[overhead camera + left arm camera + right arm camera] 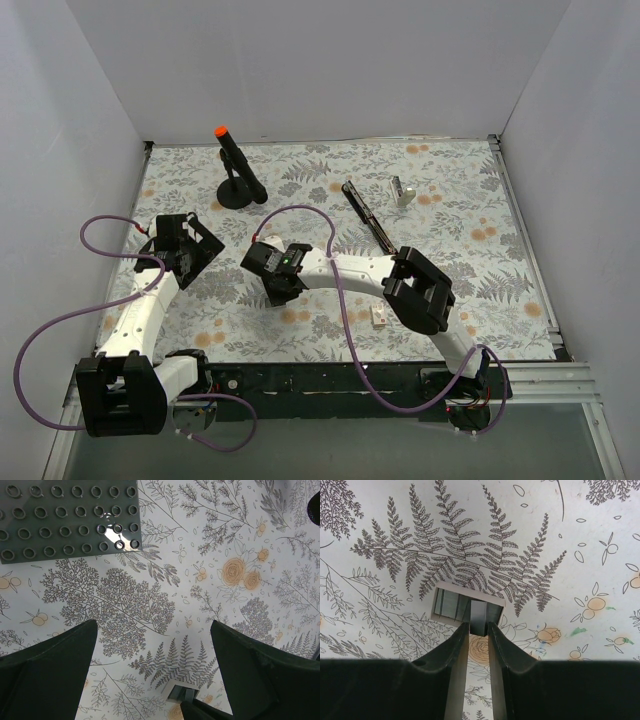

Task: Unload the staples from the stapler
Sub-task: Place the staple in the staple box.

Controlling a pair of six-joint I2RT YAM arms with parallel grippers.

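On the flowered surface (470,290) the broadest risk lies with the arms. The left gripper (153,630) hangs wide open and empty over bare pattern, just short of a studded grey plate (65,520), and a wide swing from there could clip the post (235,160) standing near it and tip it over. The stapler (366,215) lies flat, right of centre toward the far side, well apart from both grippers and unheld; whether it is loaded cannot be seen. Slim and light as it looks, it would likely skid or spin if one gripper pushes at it while the other does not brace it, perhaps into the little white piece (403,190) just beside its far end. The right gripper (477,627) is almost closed, its tips only at the near edge of a small pale block (465,605) with a grey ribbed face, probably staples. So shallow a hold, if the gripper closed there, could let it twist out or drop.
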